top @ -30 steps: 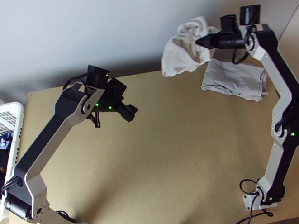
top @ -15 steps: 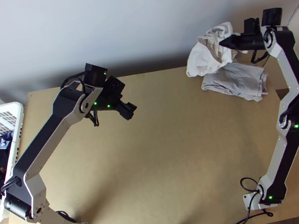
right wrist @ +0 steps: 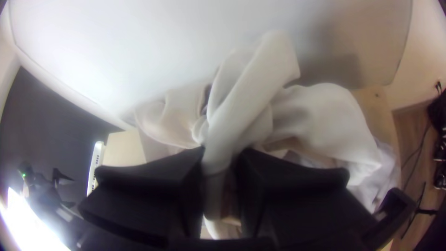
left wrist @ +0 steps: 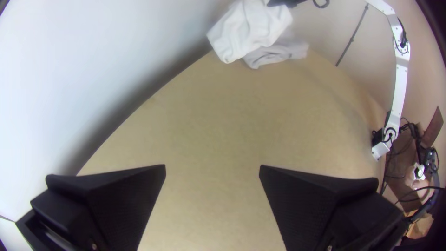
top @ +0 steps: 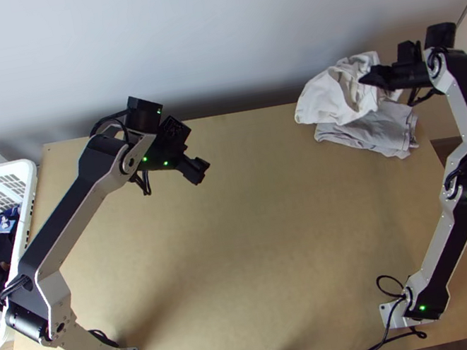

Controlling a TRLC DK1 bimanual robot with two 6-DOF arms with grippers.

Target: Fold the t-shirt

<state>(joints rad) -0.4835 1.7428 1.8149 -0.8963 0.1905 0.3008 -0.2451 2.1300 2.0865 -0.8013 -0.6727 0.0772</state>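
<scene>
Cloth (top: 325, 99), white, bunched, in the grasp of right gripper (top: 369, 78) (left gripper (top: 197, 171) agape)

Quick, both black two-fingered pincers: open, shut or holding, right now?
Left pincer: open, nothing between its fingers.
Right pincer: closed on bunched white cloth, gripping a gathered strip of it.
</scene>
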